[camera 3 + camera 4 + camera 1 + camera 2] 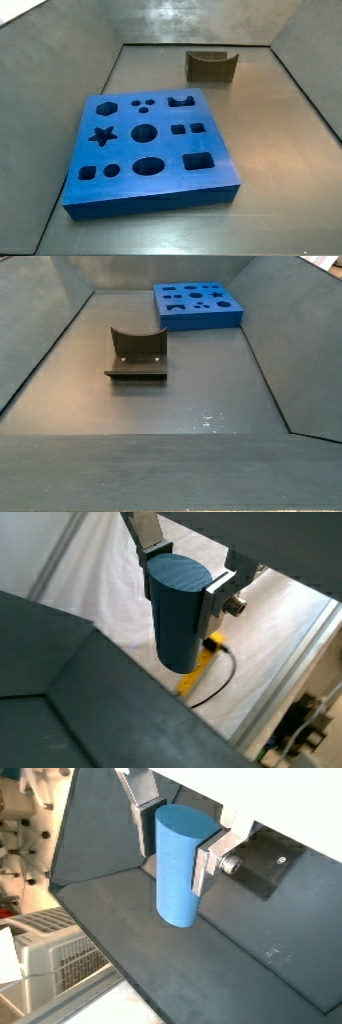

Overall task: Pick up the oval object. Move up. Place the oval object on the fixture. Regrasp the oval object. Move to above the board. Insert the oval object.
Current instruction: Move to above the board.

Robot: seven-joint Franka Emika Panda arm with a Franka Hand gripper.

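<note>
No text, label, brand, number or sign can be read in any view. The oval object (178,607) — clamped between the fingers of the gripper (187,574), seen in both wrist views — is plain and unmarked. The board (150,150) carries only shaped holes, and the fixture (138,352) is bare.
</note>
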